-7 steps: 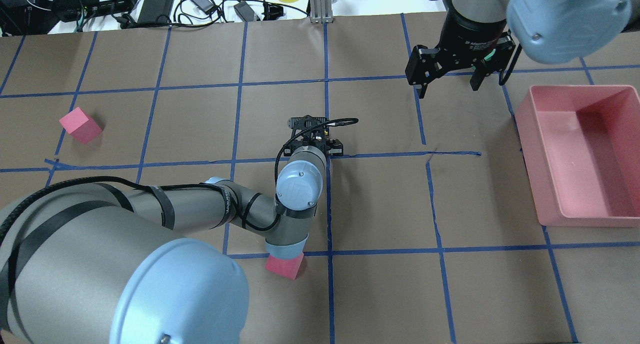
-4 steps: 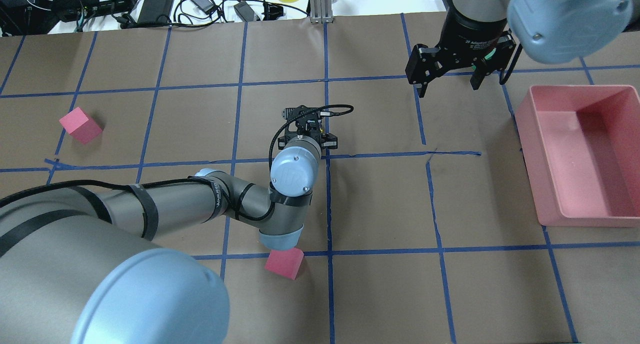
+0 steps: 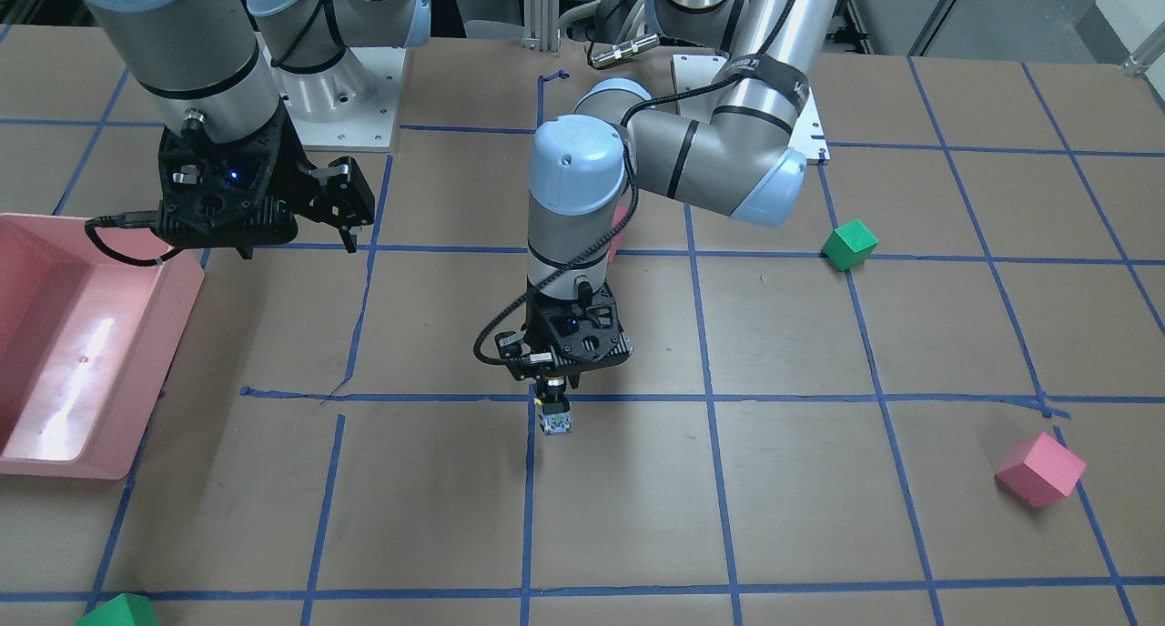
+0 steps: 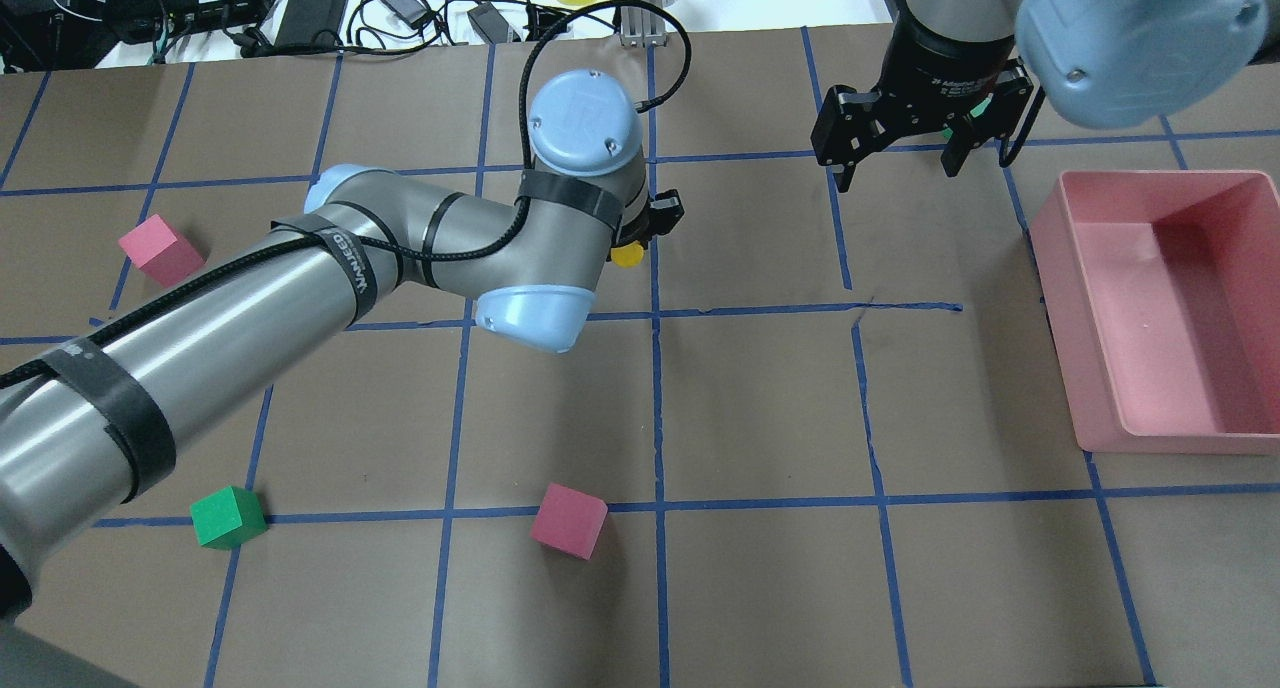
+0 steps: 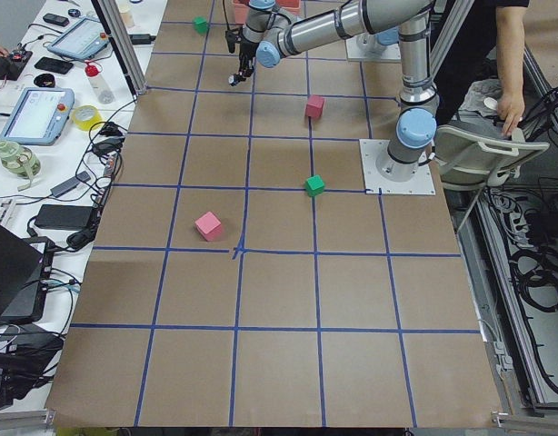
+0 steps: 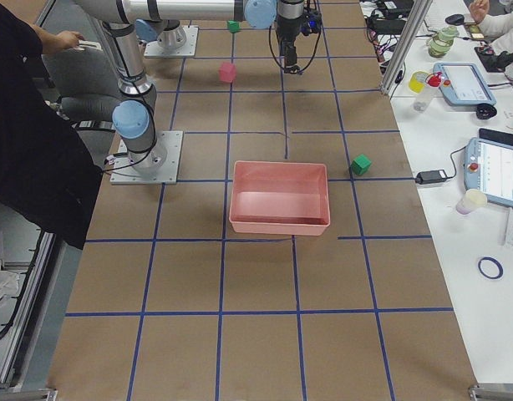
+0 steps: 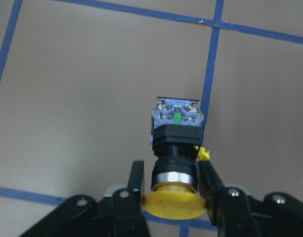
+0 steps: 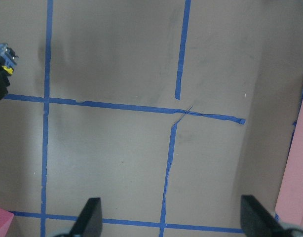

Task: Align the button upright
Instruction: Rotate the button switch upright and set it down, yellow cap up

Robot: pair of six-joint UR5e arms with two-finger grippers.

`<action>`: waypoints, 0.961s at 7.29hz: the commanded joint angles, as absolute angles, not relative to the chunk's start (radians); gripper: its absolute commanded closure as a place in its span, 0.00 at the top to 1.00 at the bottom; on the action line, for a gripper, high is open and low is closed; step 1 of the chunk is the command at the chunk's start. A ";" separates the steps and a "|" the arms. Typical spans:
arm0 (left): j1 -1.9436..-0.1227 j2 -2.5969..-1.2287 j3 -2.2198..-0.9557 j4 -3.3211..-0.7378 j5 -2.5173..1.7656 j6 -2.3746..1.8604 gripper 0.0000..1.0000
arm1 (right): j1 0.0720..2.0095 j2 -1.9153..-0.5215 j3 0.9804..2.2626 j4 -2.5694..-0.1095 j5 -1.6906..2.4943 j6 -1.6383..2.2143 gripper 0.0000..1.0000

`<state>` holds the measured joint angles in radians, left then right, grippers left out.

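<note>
One button [image 7: 175, 133], clamped below its yellow cap by the left gripper [image 7: 172, 173], hangs just over a blue tape line [image 7: 208, 94], long axis vertical, base downward; the right gripper [image 4: 897, 173] stands wide, well apart.

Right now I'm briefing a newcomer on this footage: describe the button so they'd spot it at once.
On the brown gridded table, find the left gripper pointing straight down near the middle; the button is pinched in its jaws, cap up. Unlike the plain pink cubes and green cubes around it, it is smaller, with a round yellow cap, black collar and grey block base.
</note>
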<state>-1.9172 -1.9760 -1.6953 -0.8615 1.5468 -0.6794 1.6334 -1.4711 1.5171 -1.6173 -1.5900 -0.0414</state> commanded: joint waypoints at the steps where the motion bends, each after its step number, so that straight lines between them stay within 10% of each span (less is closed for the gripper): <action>1: -1.823 -1.999 -1.675 -1.075 1.258 -0.771 0.00 | 1.632 -1.471 1.519 -1.611 -1.597 -0.043 1.00; 7: -1.743 -2.193 -1.534 -1.235 0.968 -0.812 0.00 | 1.631 -1.474 1.519 -1.611 -1.603 -0.046 1.00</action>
<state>-1.7449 -2.1470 -1.5671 -1.2312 1.0092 -0.7679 1.6309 -1.4738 1.5175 -1.6108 -1.6019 -0.0459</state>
